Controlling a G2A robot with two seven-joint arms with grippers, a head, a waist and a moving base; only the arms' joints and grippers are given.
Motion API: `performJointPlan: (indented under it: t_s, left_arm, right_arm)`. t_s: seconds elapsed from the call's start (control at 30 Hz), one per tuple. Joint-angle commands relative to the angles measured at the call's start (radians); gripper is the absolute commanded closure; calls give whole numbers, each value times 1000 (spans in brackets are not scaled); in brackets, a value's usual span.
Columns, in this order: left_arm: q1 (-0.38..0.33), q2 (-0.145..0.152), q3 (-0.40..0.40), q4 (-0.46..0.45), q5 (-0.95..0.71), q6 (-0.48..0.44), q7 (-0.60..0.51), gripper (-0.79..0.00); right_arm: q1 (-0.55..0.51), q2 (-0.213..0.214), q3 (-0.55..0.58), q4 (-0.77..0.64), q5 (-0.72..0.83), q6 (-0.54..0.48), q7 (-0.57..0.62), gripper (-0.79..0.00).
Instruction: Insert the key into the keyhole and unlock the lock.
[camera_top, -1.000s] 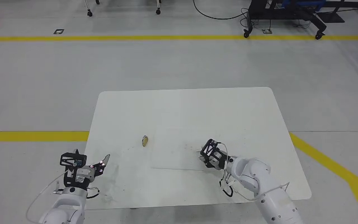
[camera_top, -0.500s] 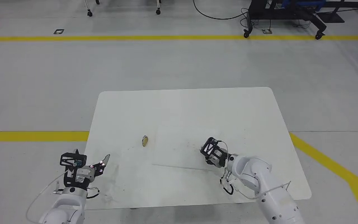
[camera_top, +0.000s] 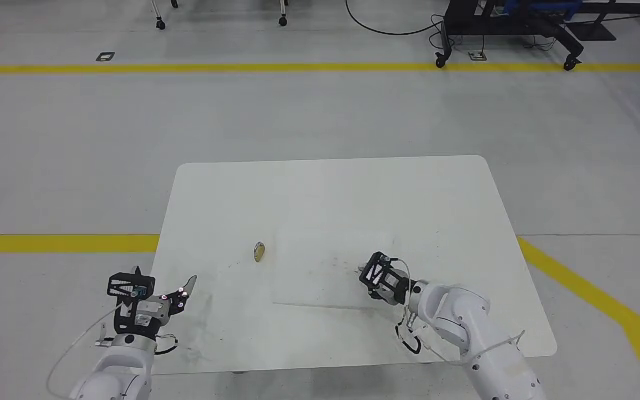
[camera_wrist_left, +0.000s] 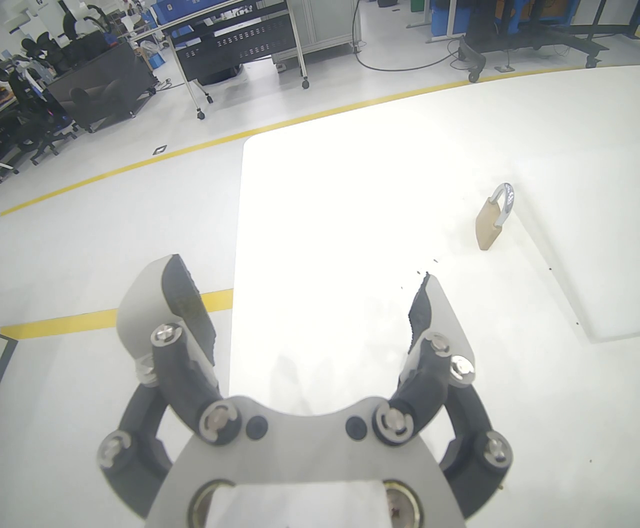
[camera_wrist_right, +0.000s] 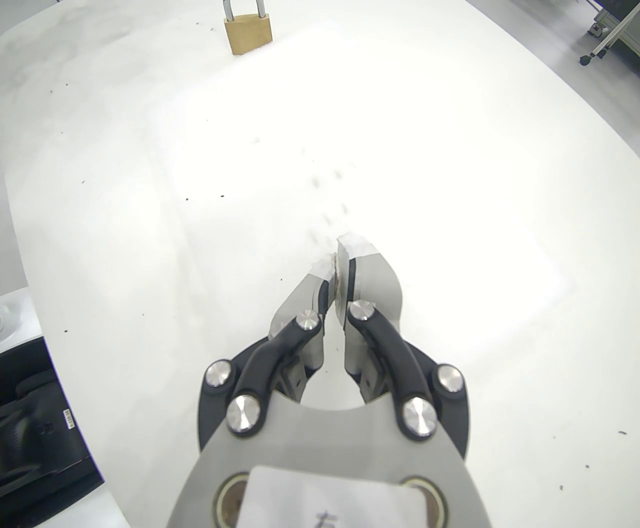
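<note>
Since right pincer (camera_wrist_right: 337, 256) sits clamped on thin brownish sliver, likely key (camera_wrist_right: 338, 281), mostly hidden in grip, coming move turns on lock (camera_wrist_right: 247, 27): straight ahead of it on desk (camera_top: 330, 200), well apart, shackle at far end, body base facing pincer, long axis roughly in line with its reach. Left pincer (camera_wrist_left: 305, 295) spread open, empty, at desk's left edge; of 2, somewhat nearer lock.

A brass padlock (camera_wrist_right: 248, 31) lies on the white bench (camera_top: 330, 195), well ahead of the right end effector (camera_wrist_right: 337, 256).
</note>
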Motion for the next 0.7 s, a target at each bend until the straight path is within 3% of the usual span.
performJointPlan:
  t_s: [0.0, 0.1, 0.17, 0.27, 0.37, 0.5, 0.67]
  left_arm:
    - [0, 0, 0, 0, 0, 0, 0, -785]
    - [2, 4, -2, -65, 15, -71, -24, -785]
    - [0, 8, 16, -132, -30, -203, -82, -785]
    - [-51, 17, 52, -194, -35, -380, -228, -785]
    - [-121, 20, 124, -223, -19, -485, -345, -785]
    - [-236, 14, 237, -172, -33, -555, -464, -785]
    - [-381, -5, 368, -64, -27, -489, -559, -785]
  right_arm:
    - [0, 0, 0, 0, 0, 0, 0, 0]
    - [0, 0, 0, 0, 0, 0, 0, 0]
    - [-5, 0, -2, 0, -2, 12, -7, 0]
    - [-8, -2, -15, 2, 2, 18, -31, 0]
    - [1, -3, -22, 10, 1, 30, -44, 0]
    - [16, -7, -36, 30, 16, 40, -53, 0]
    - [29, -8, -36, 53, 58, 33, -65, 0]
